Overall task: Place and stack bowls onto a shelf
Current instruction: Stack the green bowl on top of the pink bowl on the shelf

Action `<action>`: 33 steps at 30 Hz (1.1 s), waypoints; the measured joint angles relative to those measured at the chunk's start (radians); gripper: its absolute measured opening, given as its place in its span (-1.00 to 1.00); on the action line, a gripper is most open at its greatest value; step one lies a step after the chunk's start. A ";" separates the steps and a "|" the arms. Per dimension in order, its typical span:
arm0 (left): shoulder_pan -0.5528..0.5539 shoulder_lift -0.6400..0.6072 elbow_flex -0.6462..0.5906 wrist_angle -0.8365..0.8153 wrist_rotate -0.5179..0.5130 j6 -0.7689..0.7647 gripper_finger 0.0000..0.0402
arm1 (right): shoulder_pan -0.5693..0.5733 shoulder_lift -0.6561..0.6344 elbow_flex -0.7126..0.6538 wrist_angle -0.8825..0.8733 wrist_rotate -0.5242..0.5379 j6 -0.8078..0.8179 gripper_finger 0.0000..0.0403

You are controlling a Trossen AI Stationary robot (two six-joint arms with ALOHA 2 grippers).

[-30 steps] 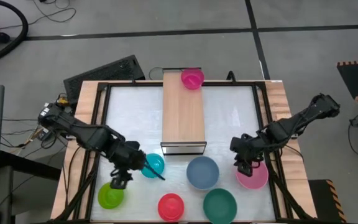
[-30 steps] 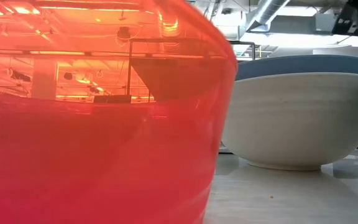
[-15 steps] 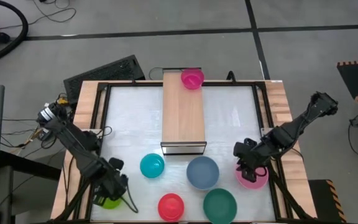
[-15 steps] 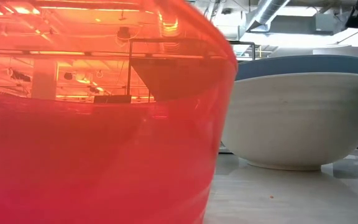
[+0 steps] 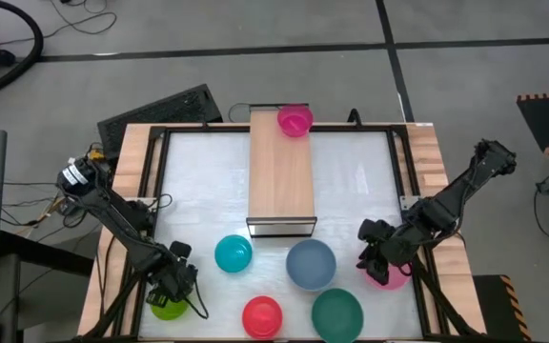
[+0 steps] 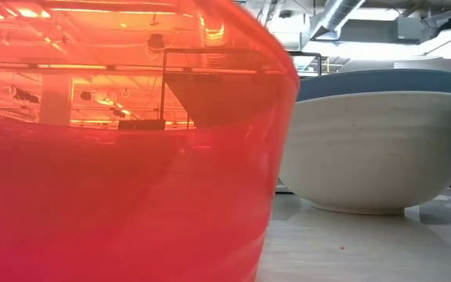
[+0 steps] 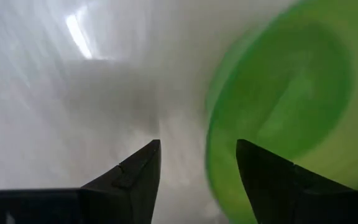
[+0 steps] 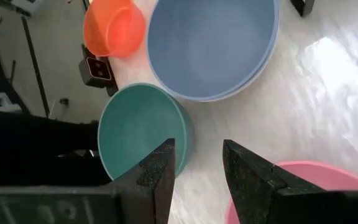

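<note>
My left gripper [image 5: 173, 283] hangs open over the lime green bowl [image 5: 164, 308] near the table's near-left corner. In the left wrist view the gripper [image 7: 197, 165] straddles the bowl's rim [image 7: 211, 149], one finger over the inside [image 7: 284, 93] and one outside. My right gripper [image 5: 374, 253] is open above the left edge of the larger pink bowl [image 5: 395, 276]. In the right wrist view, bare table shows between the gripper's [image 8: 197, 165] fingers, beside the pink bowl [image 8: 303, 186]. The magenta bowl [image 5: 295, 119] sits on the far end of the shelf [image 5: 281, 176]. My left gripper comes from above at the lime green bowl's rim [image 7: 211, 149], with one finger on either side of it. Whether a finger touches the rim, I cannot tell.
The cyan bowl [image 5: 233, 253], grey-blue bowl [image 5: 310, 264], red bowl [image 5: 261, 315] and dark green bowl [image 5: 336, 313] stand along the table's near side. The red bowl [image 6: 124, 157] fills most of the low view. A black frame [image 5: 160, 157] rims the table.
My left gripper has swung away from the cyan bowl toward the table's near-left corner and come down over the lime green bowl. My right gripper has shifted slightly toward the near edge, above the pink bowl. No bowl has moved.
</note>
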 joint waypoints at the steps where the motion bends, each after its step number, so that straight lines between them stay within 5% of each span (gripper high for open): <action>1: 0.000 0.000 -0.012 -0.001 0.013 -0.016 -0.07 | 0.000 0.000 0.000 0.000 0.001 0.010 -0.20; 10: 0.003 0.000 -0.028 -0.021 0.039 -0.137 -0.93 | -0.001 0.000 0.000 -0.006 0.092 0.044 -0.20; 25: 0.112 -0.115 0.106 -0.041 0.064 -0.572 -1.00 | -0.002 0.000 0.000 -0.009 0.122 0.042 -0.20; 33: 0.304 -0.281 0.299 -0.151 -0.209 -0.738 -1.00 | -0.003 0.000 0.000 -0.009 0.156 0.038 -0.20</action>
